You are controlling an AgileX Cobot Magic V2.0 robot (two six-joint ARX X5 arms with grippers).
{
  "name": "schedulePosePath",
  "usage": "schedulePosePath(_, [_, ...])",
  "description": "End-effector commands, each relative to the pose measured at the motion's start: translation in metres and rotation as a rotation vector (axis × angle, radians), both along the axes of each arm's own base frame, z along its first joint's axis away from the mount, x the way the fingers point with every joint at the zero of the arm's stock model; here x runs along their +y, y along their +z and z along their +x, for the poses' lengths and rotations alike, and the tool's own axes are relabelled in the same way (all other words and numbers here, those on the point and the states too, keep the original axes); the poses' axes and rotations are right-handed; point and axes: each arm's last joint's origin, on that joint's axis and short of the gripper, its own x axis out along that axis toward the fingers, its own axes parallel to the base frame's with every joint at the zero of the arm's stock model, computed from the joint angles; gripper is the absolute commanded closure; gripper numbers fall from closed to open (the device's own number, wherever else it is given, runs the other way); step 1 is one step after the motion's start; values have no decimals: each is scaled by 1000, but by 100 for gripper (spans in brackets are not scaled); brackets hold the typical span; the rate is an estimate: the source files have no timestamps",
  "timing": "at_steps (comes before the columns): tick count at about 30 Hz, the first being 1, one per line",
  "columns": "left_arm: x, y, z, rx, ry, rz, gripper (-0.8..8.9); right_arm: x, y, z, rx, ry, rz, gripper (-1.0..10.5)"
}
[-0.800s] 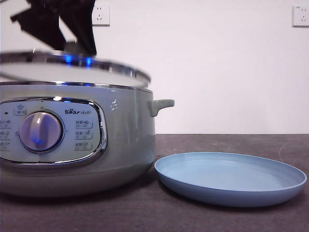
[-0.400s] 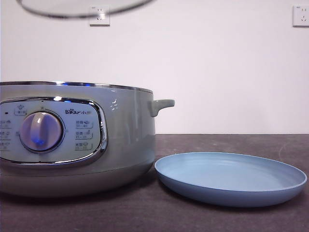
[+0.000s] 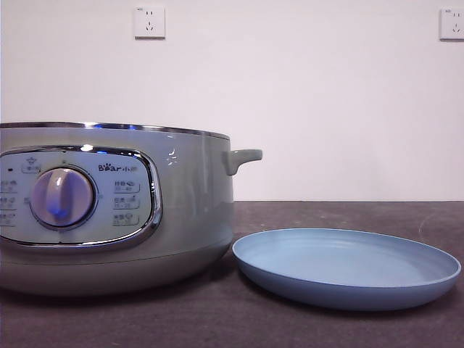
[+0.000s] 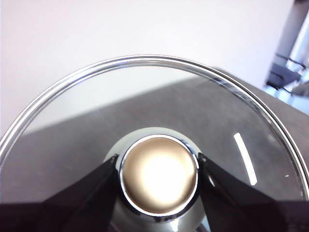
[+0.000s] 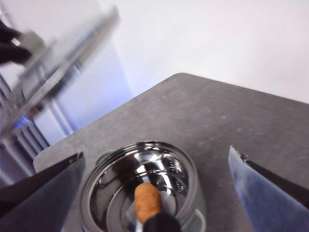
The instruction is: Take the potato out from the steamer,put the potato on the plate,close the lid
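Left claw [image 4: 158, 169] clamps the lid [image 4: 145, 92] by its knob, raised clear of the steamer [image 5: 145, 193]. Right claw [image 5: 154, 188] hangs spread wide above the steamer, potato [image 5: 147, 200] inside. Best descend straight, closing across the potato's narrow middle, avoiding the chrome rim.

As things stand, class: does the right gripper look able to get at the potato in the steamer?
Probably yes. The left gripper holds the lid lifted away, the steamer is open, and the right gripper, jaws apart, hangs over the potato.
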Motion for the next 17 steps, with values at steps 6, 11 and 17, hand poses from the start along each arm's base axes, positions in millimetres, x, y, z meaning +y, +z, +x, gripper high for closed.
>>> schedulePosePath(6, [35, 17, -58, -171, 161, 12, 822, 59, 2, 14, 29, 135, -41, 447])
schedulePosePath(11, [52, 12, -85, -165, 254, 45, 822, 107, 2, 27, 13, 208, -116, 447])
schedulePosePath(17, [71, 4, -115, -168, 366, 62, 822, 159, -10, 49, 7, 198, -252, 447])
